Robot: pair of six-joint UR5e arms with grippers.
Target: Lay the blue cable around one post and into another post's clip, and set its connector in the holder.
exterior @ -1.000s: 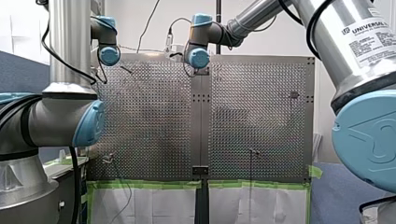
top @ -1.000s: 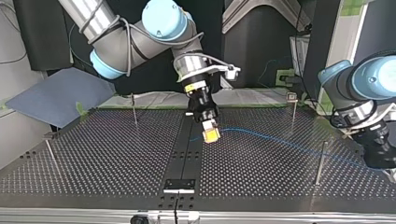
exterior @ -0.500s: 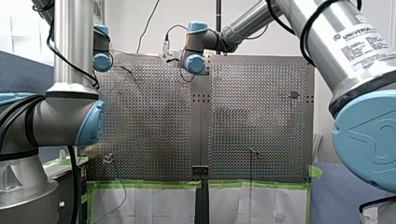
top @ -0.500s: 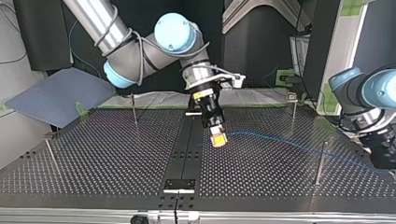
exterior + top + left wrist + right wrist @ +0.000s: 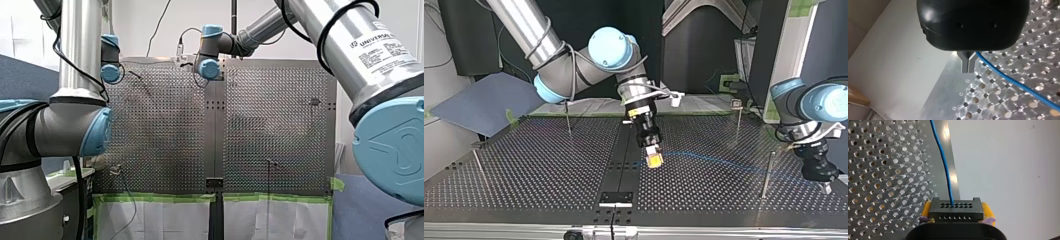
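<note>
In the top view my right gripper, with yellow pads, hangs low just right of the dark centre strip. In the right wrist view this gripper is shut on a black connector. The blue cable leaves the connector's face. The cable runs across the plate toward the top view's right, to my left gripper. In the left wrist view my left gripper has its metal fingers shut on the blue cable just above the perforated plate. The front view hides both grippers behind the arms' wrists.
Thin posts stand on the plate: one at the back left, one at the left edge, one with a clip head at the back right, one beside my left gripper. A small black block sits on the centre strip's near end.
In the top view my right gripper has carried the connector lower and nearer the front edge. My left gripper has shifted along the right side and now shows whole beside the near right post.
</note>
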